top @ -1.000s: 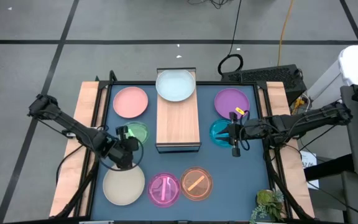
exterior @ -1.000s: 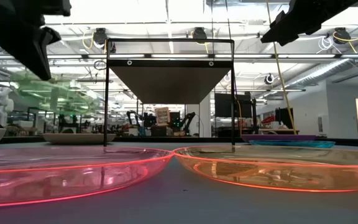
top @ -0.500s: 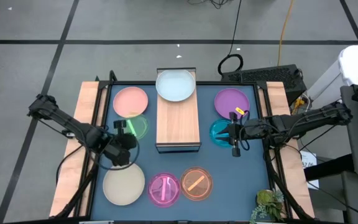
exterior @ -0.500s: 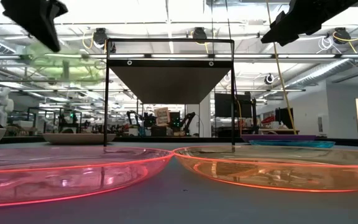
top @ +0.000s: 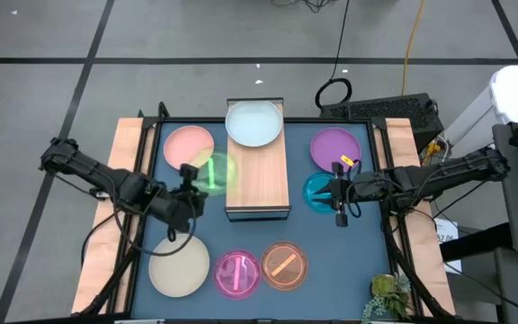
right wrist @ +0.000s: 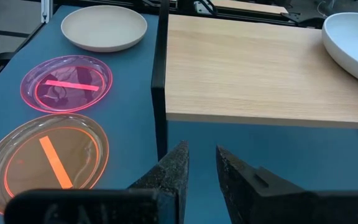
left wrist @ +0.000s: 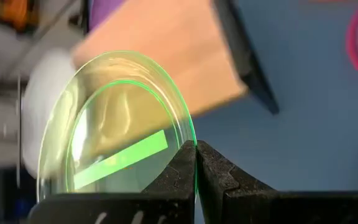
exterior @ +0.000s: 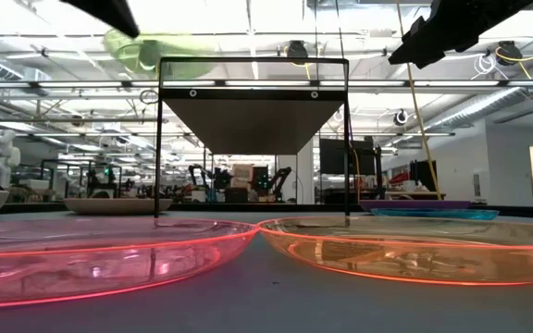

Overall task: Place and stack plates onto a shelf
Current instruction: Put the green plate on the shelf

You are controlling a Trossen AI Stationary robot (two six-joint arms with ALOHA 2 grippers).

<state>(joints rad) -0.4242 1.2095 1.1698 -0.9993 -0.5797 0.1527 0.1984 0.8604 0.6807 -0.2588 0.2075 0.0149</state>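
1. Since a second ago, my left hand (top: 198, 177) has carried the green plate (top: 214, 172) up and toward the shelf (top: 257, 171); it started lower in the air beyond the cream plate (top: 179, 268) and now sits at the shelf's left edge, just below the salmon pink plate (top: 188, 146).
2. From the left wrist view, I see the left hand's fingers (left wrist: 180, 168) clenched on the green plate's rim (left wrist: 120, 130), the plate tilted up on edge with the shelf's wood behind it.
3. From the low view, the green plate (exterior: 160, 53) hangs high in the air, above the shelf's top line, well clear of the table.
4. My right hand (top: 340, 193) has not moved over that second; it hovers above the teal plate (top: 317, 192), between the shelf and the table's right side, just below the purple plate (top: 335, 148).
5. From the right wrist view, the right hand (right wrist: 201, 163) has its fingers slightly parted with nothing between them, facing the shelf's side.
6. On the shelf's far end rests the pale blue-white plate (top: 254, 122), the only plate on it.
7. Near the front edge of the blue table (top: 340, 261), the magenta plate (top: 237, 273) and the orange plate (top: 283, 265) lie side by side, nearly touching, with the cream plate to their left.
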